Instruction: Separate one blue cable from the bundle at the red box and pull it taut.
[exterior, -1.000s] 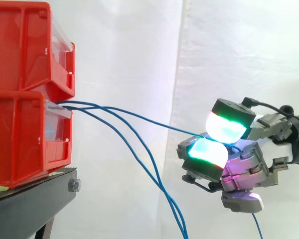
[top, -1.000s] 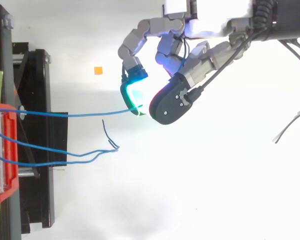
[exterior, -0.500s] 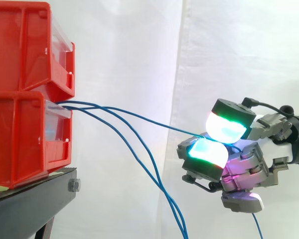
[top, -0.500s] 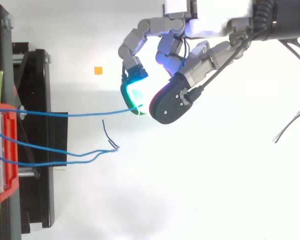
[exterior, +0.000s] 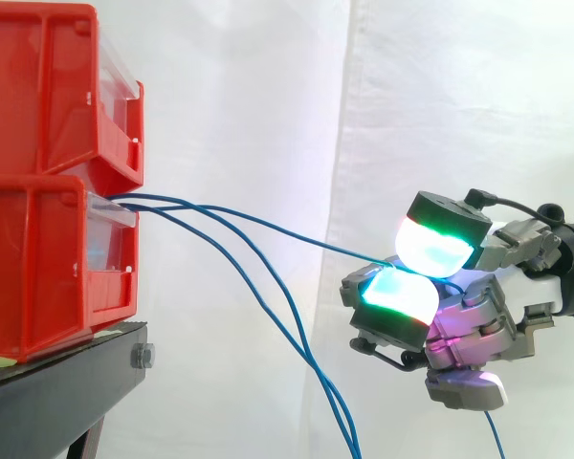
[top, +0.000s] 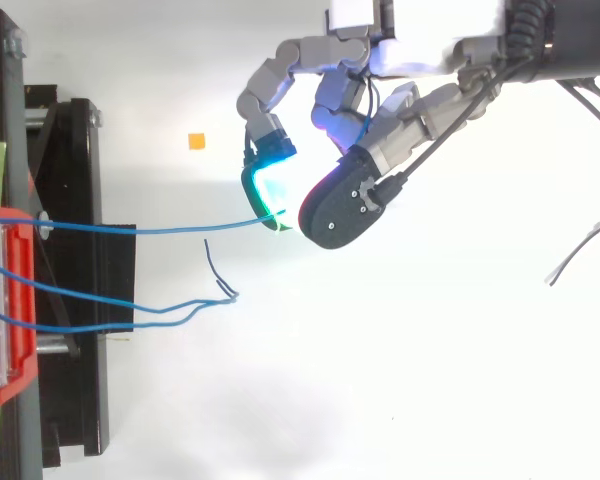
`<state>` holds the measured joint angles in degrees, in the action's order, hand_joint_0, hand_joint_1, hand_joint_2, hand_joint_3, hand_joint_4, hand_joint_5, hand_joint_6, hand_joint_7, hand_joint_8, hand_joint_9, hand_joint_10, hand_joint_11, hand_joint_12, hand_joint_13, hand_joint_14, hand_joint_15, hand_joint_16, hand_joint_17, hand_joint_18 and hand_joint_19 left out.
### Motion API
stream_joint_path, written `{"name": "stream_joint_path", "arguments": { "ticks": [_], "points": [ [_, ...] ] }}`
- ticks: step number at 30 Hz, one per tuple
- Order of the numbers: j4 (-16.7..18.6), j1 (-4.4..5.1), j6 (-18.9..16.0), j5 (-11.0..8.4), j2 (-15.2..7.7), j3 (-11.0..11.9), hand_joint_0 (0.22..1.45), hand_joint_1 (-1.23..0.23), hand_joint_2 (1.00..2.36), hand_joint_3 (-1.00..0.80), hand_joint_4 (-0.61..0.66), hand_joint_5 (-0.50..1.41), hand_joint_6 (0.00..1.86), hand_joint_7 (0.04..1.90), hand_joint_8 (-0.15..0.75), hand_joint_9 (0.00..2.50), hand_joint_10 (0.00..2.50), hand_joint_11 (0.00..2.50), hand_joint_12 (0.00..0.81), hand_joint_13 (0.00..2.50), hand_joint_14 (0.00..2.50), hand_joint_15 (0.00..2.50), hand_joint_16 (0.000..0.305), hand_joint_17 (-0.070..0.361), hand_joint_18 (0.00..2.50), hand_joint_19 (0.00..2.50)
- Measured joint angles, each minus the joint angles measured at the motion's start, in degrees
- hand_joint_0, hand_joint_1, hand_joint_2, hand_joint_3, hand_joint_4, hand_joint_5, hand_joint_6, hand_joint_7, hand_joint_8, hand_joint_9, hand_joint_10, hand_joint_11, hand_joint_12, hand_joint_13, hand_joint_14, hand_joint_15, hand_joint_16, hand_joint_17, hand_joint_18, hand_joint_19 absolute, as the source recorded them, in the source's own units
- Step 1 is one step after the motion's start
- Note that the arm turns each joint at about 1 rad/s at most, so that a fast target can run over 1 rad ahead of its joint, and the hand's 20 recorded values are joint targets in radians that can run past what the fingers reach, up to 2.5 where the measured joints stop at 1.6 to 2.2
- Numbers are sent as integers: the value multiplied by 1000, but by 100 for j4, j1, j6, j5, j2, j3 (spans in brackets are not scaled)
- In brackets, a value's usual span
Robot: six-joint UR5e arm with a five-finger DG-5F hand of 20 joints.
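The robot's hand (exterior: pixel 480 323) reaches in from the right of the side view, well clear of the two stacked bins, with one blue cable (exterior: pixel 306 239) caught between two of its fingers (exterior: pixel 399 295). The green-glowing pads are curled toward each other and pinch the cable where they meet. From the clear front of the lower red bin (exterior: pixel 38 258) the held cable slopes gently down to the hand in a nearly straight line with only a slight bow. From above, the same cable (top: pixel 150 231) crosses the open gap between the stand and the hand (top: pixel 380 125) almost straight.

The two other blue cables (top: pixel 90 328) leave the same bin front beside it but hang slack. In the side view they drop away steeply beneath the held one and run out of the bottom of the frame. From above they wander to a loose meeting point, well apart from the pinched cable.

A short length of blue cable hangs below the hand in the side view; it is probably the held cable's free end, though the fingers hide the join. The upper red bin (exterior: pixel 38 86) sits on the lower one, both on the black stand (exterior: pixel 57 392) before the white curtain (exterior: pixel 268 96). A small orange marker (top: pixel 196 141) lies on the floor near the hand.
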<state>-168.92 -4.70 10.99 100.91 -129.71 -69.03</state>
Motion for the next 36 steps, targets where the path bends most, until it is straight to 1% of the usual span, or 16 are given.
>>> {"name": "stream_joint_path", "arguments": {
  "ticks": [1, 3, 18, 36],
  "points": [
    [0, 0, 0, 0, 0, -1, 764, -762, 1009, -396, -45, -184, 916, 1200, 296, 1026, 1465, 1545, 369, 1012, 1694, 1507, 44, 99, 1035, 1137],
    [0, -1, 0, 0, 0, -2, 764, -762, 1009, -396, -48, -184, 916, 1201, 296, 1024, 1460, 1565, 367, 1012, 1703, 1478, 44, 99, 1035, 1137],
    [0, 4, 0, 0, 0, -10, 765, -762, 1009, -399, -47, -184, 916, 1208, 295, 1025, 1456, 1567, 369, 1011, 1701, 1476, 44, 99, 1032, 1136],
    [0, 2, 0, -1, 0, -17, 765, -763, 1008, -399, -47, -184, 916, 1198, 304, 1029, 1449, 1554, 368, 1001, 1648, 1501, 45, 101, 1016, 1122]
  ]
}}
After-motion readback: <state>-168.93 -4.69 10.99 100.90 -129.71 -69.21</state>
